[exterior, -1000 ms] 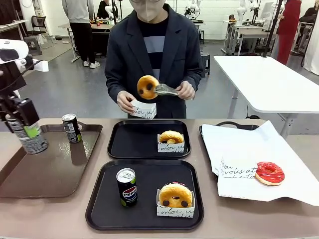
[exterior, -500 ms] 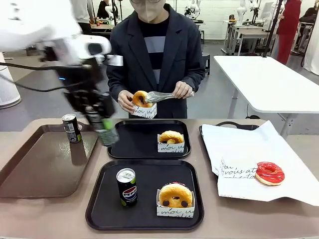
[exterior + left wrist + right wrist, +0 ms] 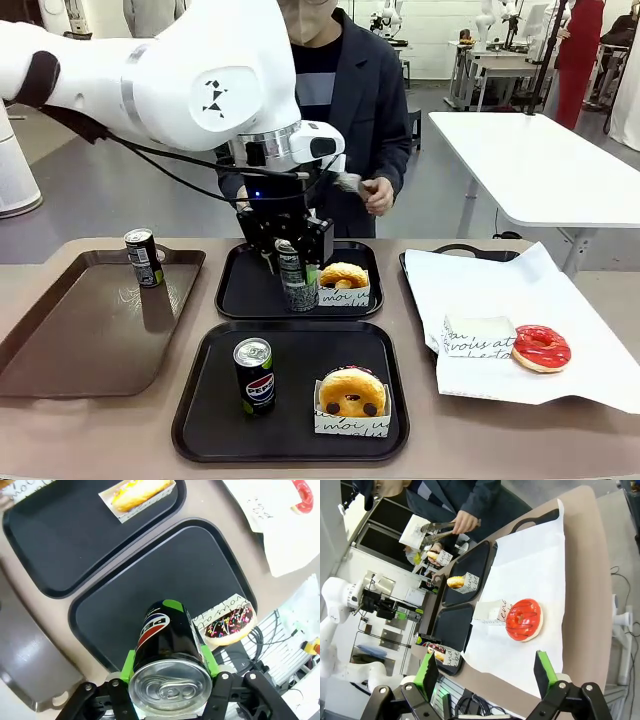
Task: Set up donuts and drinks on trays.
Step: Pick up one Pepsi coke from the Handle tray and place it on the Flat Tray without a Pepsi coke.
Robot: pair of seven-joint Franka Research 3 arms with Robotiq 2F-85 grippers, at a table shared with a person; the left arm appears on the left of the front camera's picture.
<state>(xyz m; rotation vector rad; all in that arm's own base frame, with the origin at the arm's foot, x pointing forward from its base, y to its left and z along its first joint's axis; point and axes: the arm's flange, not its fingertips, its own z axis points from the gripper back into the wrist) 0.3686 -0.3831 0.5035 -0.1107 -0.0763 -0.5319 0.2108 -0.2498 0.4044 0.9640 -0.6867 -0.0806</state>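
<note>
My left fingers (image 3: 128,664) are clamped on a dark, green-trimmed can (image 3: 298,284). It hangs upright, well above the near tray and just left of the sleeved donut (image 3: 343,274), its base touching nothing. The right fingers (image 3: 428,673) stand apart, well off near the red donut (image 3: 522,620).

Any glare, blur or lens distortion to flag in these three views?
Front view: the glossy brown tray mirrors the small can on it. Left wrist view: the gripped can looms large at the lens; the black tray looks bowed. Right wrist view: rolled, so the table slants; the red donut reads sharp.
</note>
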